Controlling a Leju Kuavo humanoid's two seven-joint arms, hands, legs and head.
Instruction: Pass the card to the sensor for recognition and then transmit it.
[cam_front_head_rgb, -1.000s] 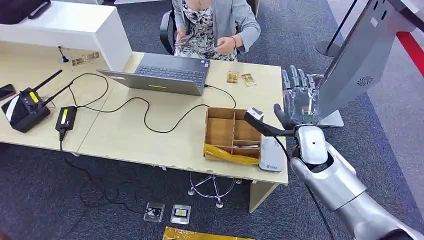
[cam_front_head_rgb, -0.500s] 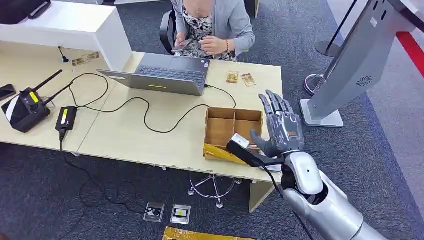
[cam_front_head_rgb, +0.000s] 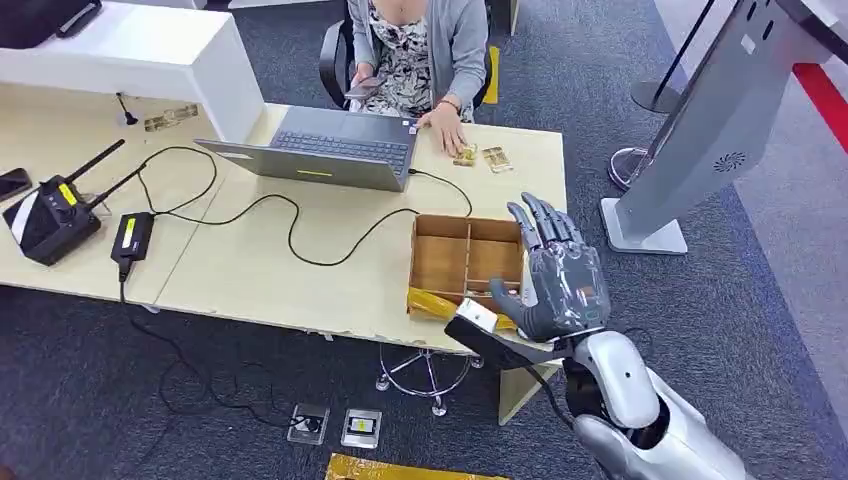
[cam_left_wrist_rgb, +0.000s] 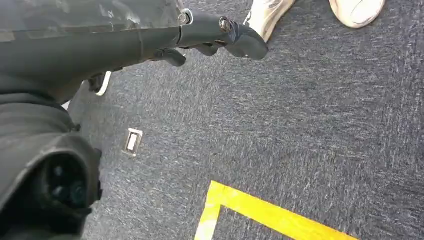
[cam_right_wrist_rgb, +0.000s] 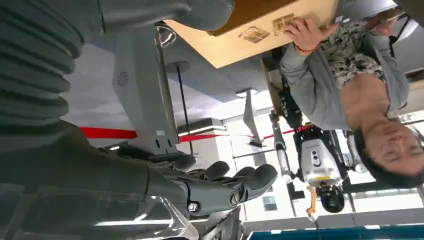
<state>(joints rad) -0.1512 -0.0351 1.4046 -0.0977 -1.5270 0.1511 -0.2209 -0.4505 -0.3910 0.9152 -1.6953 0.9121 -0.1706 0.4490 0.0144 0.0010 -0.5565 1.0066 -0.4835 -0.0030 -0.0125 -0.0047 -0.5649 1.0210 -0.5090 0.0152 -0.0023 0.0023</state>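
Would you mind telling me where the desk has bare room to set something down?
Bare patches: between the open grey laptop and the divided cardboard box, crossed by a black cable; also below that cable. Crowded: around the box under the right hand, and the black radio.

Wooden box (cam_front_head_rgb: 465, 262) near corner hidden behind right robot hand (cam_front_head_rgb: 560, 280); person (cam_front_head_rgb: 420, 45) cut off at frame top

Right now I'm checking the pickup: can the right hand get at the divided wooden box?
Probably yes: the right hand hovers open at the wooden box's near right corner, with nothing between them.
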